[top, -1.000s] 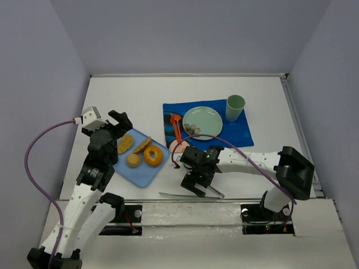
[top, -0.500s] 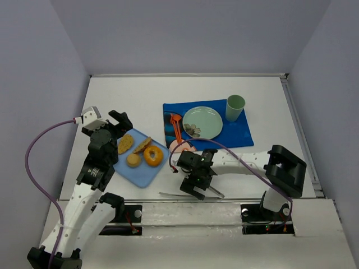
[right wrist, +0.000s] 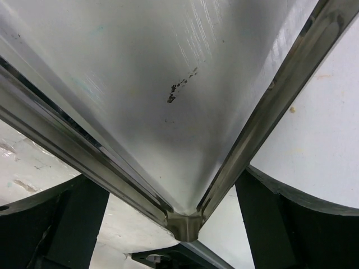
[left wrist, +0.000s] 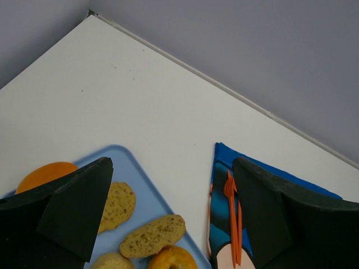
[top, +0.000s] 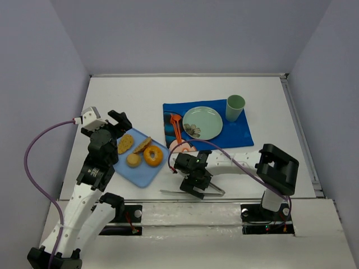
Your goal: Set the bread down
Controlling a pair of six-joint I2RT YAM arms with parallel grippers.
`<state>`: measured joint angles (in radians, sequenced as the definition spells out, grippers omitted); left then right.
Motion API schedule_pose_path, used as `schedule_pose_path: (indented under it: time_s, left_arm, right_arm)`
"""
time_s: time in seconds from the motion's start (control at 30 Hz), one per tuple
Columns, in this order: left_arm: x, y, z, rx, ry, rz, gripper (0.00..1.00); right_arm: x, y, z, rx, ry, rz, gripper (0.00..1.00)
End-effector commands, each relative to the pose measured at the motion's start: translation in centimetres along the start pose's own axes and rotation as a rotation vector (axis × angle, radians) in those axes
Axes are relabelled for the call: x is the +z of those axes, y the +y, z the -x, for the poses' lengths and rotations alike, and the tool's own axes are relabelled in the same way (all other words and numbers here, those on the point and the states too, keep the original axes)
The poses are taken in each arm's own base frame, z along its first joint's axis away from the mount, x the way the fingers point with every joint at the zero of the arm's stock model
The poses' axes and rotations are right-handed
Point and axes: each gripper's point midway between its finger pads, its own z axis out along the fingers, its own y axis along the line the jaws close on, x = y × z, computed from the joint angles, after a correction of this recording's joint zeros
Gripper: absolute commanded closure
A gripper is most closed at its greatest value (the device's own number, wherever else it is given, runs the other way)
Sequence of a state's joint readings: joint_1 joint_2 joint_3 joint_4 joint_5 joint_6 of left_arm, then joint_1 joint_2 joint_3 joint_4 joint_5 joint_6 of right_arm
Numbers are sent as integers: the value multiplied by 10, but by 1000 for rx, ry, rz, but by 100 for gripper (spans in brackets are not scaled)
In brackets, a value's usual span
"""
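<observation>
Bread slices [top: 125, 143] [top: 142, 145] lie with a small roll [top: 133, 160] and a glazed ring-shaped bun [top: 153, 156] on a light blue tray [top: 143, 176]. In the left wrist view the same slices [left wrist: 152, 236] [left wrist: 118, 205] sit on the tray [left wrist: 140, 174]. My left gripper [top: 109, 124] [left wrist: 172, 165] hovers open above the tray's far end, holding nothing. My right gripper [top: 193, 188] [right wrist: 168, 185] is low at the near table edge, open, straddling metal tongs [top: 168, 194]. The tongs' hinge end [right wrist: 185, 224] sits between the fingers [right wrist: 67, 224], apart from both.
A blue cloth [top: 238, 134] right of the tray carries a green plate [top: 207, 117] with a flower printed near its near rim, a green cup [top: 235, 107] and an orange fork [top: 176, 126] [left wrist: 231, 218]. The right arm stretches along the near edge.
My right gripper has lowered and turned slightly, staying over the tongs, its elbow following. The left arm and the bread have not moved.
</observation>
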<state>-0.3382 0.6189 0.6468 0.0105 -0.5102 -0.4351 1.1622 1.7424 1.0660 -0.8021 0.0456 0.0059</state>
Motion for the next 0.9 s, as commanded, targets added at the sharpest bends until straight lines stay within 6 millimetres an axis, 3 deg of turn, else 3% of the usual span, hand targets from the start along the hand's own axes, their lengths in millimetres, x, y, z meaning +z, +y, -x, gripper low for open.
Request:
schedule_pose_path:
  time_s: [0.0,0.1,0.17,0.2,0.37,0.5,0.53,0.77,0.87]
  left_arm:
    - [2,3,10,-19,-52,20,1]
    - [2,3,10,-19,-53,20,1]
    - [2,3,10,-21,-54,19,1]
    - [2,3,10,-22,-53,20,1]
    - [1,2,11,-24,-54,14,1]
    - [-1,1,13,-30,-59,8,1]
    - [-1,1,14,-31,-61,7,1]
    - [-1,0,13,-35,-60,2,1]
    - [-1,-1,14,-44,-61,-2,1]
  right_arm:
    - [4,-4,11,13,-17,-68,11]
    - [5,-2,11,10,-15,-59,27]
    - [2,0,12,3,-23,-46,49]
    - [0,0,14,5,-34,-44,53]
    - [-28,0,42,27,-190,-37,64]
    - [-61,1,64,62,-344,-21,73]
    - [-74,-1,67,76,-391,-26,75]
    - [-112,-16,79,152,-552,-88,83]
    - [-129,-21,93,186,-652,-105,83]
